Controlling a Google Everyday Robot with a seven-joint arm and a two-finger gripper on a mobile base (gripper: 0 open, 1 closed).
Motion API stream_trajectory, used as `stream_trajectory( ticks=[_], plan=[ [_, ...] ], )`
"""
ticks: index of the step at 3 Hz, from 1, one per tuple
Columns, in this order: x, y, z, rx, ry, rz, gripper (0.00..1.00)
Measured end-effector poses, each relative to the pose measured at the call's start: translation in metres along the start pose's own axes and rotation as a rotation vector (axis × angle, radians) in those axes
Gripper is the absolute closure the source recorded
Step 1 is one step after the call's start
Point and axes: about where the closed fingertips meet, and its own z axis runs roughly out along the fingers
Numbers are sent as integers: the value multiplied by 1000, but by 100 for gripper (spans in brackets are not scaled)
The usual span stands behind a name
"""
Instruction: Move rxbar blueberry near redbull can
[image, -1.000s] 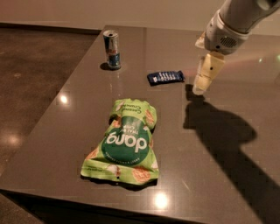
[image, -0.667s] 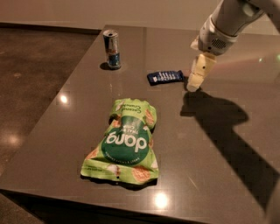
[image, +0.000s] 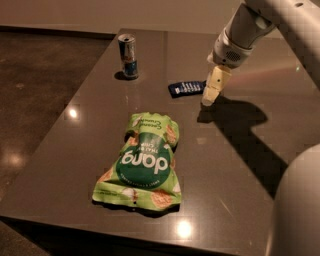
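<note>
The rxbar blueberry (image: 186, 88), a small flat dark blue wrapper with white lettering, lies on the dark table (image: 75, 150) right of centre at the back. The redbull can (image: 128, 56), slim and silver-and-blue, stands upright at the back left, well apart from the bar. My gripper (image: 210, 93) hangs from the arm coming in from the upper right, just to the right of the bar's right end and a little above the table. It holds nothing that I can see.
A large green "dang" chip bag (image: 144, 162) lies flat in the middle front of the table. The arm's shadow (image: 240, 130) falls on the right side. The table's left edge runs diagonally, with floor beyond it.
The gripper has moved left and slightly down, closing in on the bar's right end. The bar, can and bag have not moved.
</note>
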Motion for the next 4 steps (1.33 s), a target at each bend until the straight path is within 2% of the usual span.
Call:
stream_trajectory(
  ticks=[4],
  plan=[
    [-11, -23, 41, -71, 52, -13, 0]
  ],
)
